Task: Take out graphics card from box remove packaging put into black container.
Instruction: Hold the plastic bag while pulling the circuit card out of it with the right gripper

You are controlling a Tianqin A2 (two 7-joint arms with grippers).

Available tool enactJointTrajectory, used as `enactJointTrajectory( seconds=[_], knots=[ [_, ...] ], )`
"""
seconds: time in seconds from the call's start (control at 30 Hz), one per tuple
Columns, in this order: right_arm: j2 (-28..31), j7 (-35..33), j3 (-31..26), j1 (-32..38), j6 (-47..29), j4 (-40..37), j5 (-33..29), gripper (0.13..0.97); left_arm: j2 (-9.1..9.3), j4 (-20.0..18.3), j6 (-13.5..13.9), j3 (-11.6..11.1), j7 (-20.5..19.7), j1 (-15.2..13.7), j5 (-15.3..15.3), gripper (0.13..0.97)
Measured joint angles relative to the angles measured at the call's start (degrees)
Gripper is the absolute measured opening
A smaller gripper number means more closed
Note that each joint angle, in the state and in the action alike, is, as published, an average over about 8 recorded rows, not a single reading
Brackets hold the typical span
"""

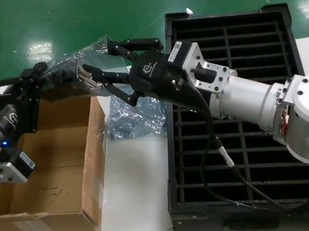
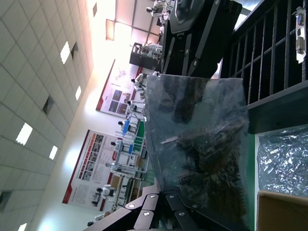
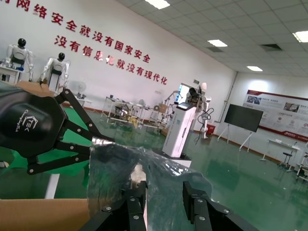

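Nearest, the cardboard box sits lower left on the worktop. Above its far edge, the bagged graphics card hangs gripped by left gripper fingers; right gripper fingers straddle it, partly spread. Black container lies right.

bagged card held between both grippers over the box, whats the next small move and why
Probably the right gripper should pull the card out while the left gripper holds the packaging: the graphics card is still bagged, above the box.
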Motion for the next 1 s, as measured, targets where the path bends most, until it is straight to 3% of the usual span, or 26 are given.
enactJointTrajectory(
  seconds=[0.2,0.5,0.8,1.0],
  knots=[
    [0.0,0.0,-0.3,0.0,0.0,0.1,-0.2,0.315,0.02,-0.1,-0.1,0.0,-0.1,-0.2,-0.1,0.14],
    [0.5,0.0,-1.4,-0.2,-0.5,1.1,-1.3,0.248,0.13,-0.5,-0.7,0.2,-0.6,-0.8,0.2,0.14],
    [0.8,0.7,-2.5,-0.5,-0.4,2.4,-2.4,0.274,-0.08,-1.8,-0.8,0.4,-1.8,-0.7,0.1,0.14],
    [0.7,0.7,-2.5,-0.5,-0.4,2.2,-2.4,0.345,-0.4,-3.3,-0.5,0.2,-2.6,0.2,0.0,0.14]
  ],
)
